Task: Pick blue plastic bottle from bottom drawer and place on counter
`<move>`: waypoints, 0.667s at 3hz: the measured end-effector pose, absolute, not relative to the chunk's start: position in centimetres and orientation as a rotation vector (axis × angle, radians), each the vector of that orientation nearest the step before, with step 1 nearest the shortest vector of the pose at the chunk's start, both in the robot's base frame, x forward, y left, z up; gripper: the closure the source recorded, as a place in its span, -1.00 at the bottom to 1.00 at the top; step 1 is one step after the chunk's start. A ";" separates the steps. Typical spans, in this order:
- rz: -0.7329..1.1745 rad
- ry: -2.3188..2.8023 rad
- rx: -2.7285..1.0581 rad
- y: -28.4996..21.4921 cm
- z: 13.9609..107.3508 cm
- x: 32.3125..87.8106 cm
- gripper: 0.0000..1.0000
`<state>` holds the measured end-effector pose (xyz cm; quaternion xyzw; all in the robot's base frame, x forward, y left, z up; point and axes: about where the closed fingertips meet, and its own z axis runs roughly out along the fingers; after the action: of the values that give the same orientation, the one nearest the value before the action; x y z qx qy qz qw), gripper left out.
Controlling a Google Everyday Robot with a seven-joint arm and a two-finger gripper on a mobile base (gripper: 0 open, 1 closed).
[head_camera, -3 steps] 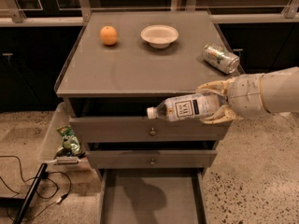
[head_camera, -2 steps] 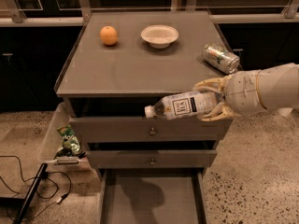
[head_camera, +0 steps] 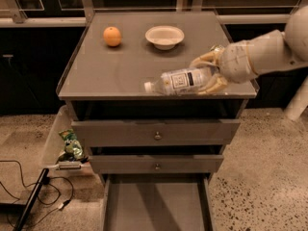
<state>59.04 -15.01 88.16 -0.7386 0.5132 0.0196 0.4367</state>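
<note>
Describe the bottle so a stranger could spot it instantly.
Look along the front edge of the grey counter. The blue plastic bottle is held sideways there in the gripper, right of centre: clear, white-capped, labelled, unlike the orange and bowl behind.

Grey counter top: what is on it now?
A round orange fruit, a shallow white bowl, and the clear plastic bottle held sideways over its front by the gripper, which hides whatever lies behind it.
</note>
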 end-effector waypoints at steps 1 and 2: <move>0.168 1.262 -1.831 -12.0 88.5 63.9 1.00; 0.261 1.307 -1.734 -9.3 89.5 67.8 1.00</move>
<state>67.79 -9.27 89.45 -0.7043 0.5309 0.1059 0.4592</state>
